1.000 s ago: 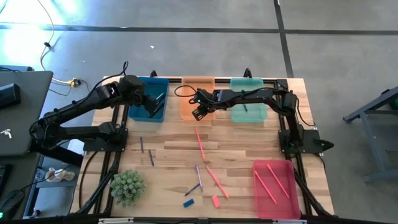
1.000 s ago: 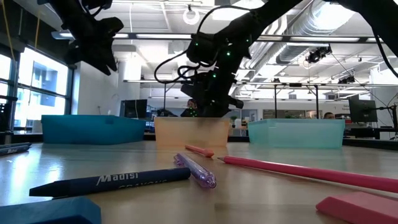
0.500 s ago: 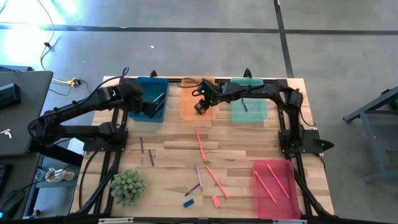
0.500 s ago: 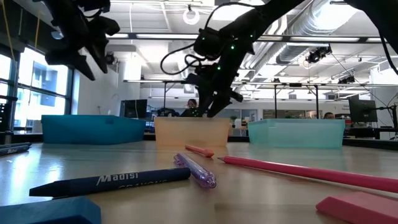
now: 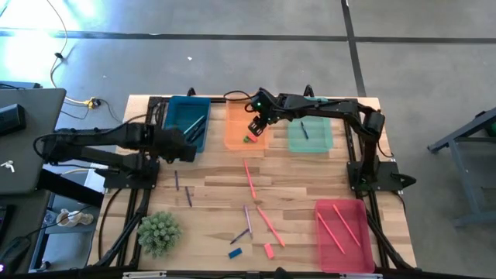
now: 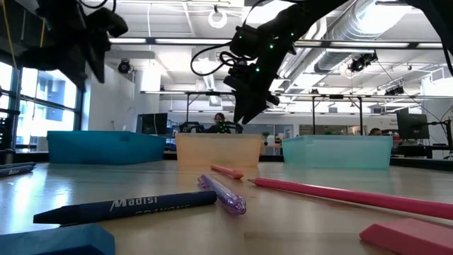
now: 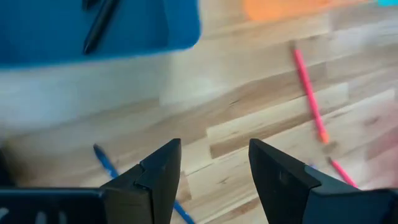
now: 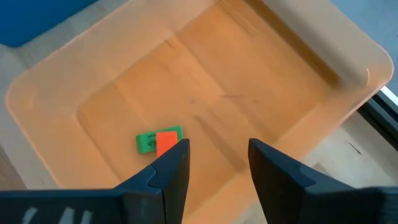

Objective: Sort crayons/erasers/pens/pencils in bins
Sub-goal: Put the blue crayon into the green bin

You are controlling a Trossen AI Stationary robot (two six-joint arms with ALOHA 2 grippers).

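Table (image 5: 310, 182) of pale wood planks carries four bins. Three stand in a row along the far edge: blue bin (image 5: 180, 116), orange bin (image 5: 236, 125) and teal-green bin (image 5: 316, 138). The pink-red bin (image 5: 341, 246) sits apart at the near right corner with two pink sticks inside. A small green plant (image 5: 159, 232) stands at the near left.

Right arm reaches across the far edge. Right gripper (image 5: 254, 128) hangs above the orange bin, fingers (image 8: 169, 169) parted, nothing between them, touching nothing. Below it, on the bin floor, lies a green eraser (image 8: 149, 140) with an orange-red eraser (image 8: 166, 140) touching it or lying on it; which, cannot be told.

Left arm extends low from the left side. Left gripper (image 5: 180, 146) hovers over bare wood just in front of the blue bin, fingers (image 7: 157, 174) spread, empty. Dark sticks (image 5: 194, 124) lie inside the blue bin.

Loose items on the open table: long pink pencil (image 5: 249, 178) near the centre, second pink pencil (image 5: 270, 225) nearer the front, purple pen (image 5: 247, 218) beside it, two short dark sticks (image 5: 188, 195) toward the left, dark blue crayon (image 6: 124, 207), blue eraser (image 5: 235, 252) and pink-red eraser (image 5: 268, 249) near the front edge, apart from each other.
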